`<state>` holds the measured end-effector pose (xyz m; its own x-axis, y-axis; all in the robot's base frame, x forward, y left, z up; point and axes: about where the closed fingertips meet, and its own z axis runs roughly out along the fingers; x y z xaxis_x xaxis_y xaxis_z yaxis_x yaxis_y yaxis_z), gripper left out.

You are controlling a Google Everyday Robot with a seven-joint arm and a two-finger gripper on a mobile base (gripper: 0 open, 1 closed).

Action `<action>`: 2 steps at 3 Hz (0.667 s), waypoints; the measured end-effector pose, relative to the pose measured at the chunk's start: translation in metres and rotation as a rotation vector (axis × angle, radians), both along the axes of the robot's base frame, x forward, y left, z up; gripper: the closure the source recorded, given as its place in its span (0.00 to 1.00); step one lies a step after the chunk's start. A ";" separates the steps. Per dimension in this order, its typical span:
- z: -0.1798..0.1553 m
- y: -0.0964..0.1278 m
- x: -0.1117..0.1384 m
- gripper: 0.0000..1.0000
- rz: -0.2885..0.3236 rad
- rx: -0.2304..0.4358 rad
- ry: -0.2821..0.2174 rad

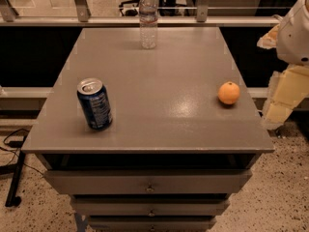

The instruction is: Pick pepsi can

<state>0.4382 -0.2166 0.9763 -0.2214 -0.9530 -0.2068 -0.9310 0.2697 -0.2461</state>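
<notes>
Closest to camera: stacked drawers (149, 185) beneath gray tabletop (159, 124). On tabletop's front-left, upright, silver top up: pepsi can (95, 104). Near right edge, well apart from can: orange (229, 93). At far edge, centre, upright: clear water bottle (148, 21). Beyond tabletop's right side, well apart from can: pale gripper (284, 99); how far open, and whether holding anything, impossible to tell.

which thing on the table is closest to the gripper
The orange, by the right edge, just left of the gripper; the pepsi can and water bottle stand farther left.
</notes>
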 end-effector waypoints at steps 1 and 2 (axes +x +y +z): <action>0.000 0.000 0.000 0.00 0.000 0.000 0.000; -0.014 0.006 0.015 0.00 0.053 0.108 0.011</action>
